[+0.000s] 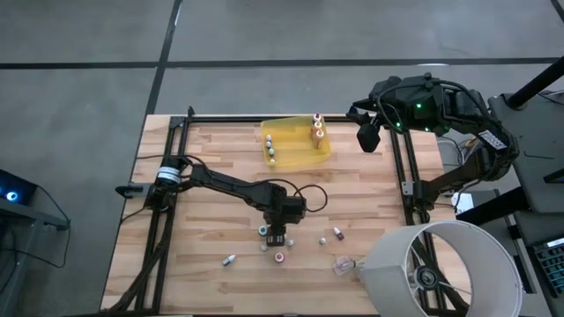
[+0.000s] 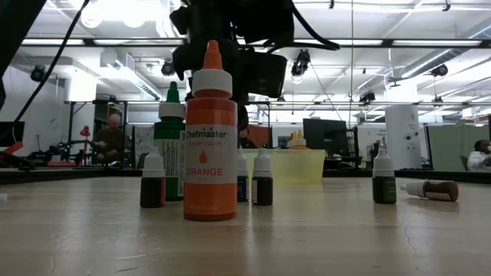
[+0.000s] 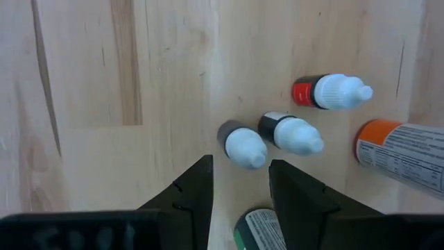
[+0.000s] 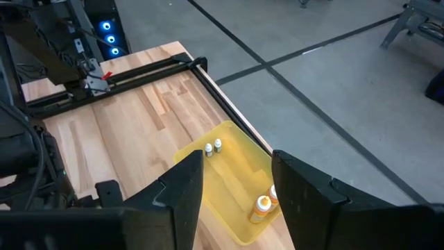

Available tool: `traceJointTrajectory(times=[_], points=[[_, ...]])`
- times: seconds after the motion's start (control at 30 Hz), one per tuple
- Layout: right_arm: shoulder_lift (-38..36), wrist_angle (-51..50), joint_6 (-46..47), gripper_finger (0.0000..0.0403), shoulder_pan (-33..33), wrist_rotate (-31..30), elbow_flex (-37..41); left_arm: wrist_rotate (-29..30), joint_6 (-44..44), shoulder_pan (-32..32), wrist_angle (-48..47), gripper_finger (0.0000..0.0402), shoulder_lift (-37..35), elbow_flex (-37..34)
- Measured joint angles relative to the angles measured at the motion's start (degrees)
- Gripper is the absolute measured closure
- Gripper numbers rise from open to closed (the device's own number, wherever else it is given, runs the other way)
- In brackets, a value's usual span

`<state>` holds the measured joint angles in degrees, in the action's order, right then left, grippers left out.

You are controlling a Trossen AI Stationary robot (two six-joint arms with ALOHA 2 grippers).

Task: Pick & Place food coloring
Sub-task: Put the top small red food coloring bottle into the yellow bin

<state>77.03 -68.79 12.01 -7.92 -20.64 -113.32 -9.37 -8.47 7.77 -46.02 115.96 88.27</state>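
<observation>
Several small food coloring bottles stand or lie on the wooden table: white-capped ones [image 3: 243, 144] [image 3: 291, 133], a red-labelled one [image 3: 331, 92], a tall orange bottle [image 2: 209, 138] and a green bottle [image 2: 170, 142]. My left gripper [image 3: 239, 198] [image 1: 275, 232] hangs open just above this cluster, pointing steeply down, the nearest white cap just beyond its fingertips. The green bottle's label [image 3: 260, 229] shows between the fingers farther back; whether they touch it I cannot tell. My right gripper [image 4: 239, 201] [image 1: 366, 136] waits open, high by the yellow tray [image 1: 300, 154].
The yellow tray holds a few bottles [image 1: 317, 130] [image 1: 270, 151] [image 4: 262, 206]. More bottles lie scattered near the front [image 1: 229, 260] [image 1: 337, 233] [image 1: 280, 257], with a clear plastic scrap [image 1: 342, 264]. A white lampshade-like cylinder [image 1: 441, 269] covers the near right corner. Black rails frame the table.
</observation>
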Motion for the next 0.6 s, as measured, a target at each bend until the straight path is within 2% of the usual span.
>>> traceJointTrajectory(times=[0.6], points=[[-0.01, 0.0, 0.0, 0.0238, 0.0, 0.0, 0.0, 0.0, -0.12, 0.0, 3.07, 0.0289, 0.0, -0.33]])
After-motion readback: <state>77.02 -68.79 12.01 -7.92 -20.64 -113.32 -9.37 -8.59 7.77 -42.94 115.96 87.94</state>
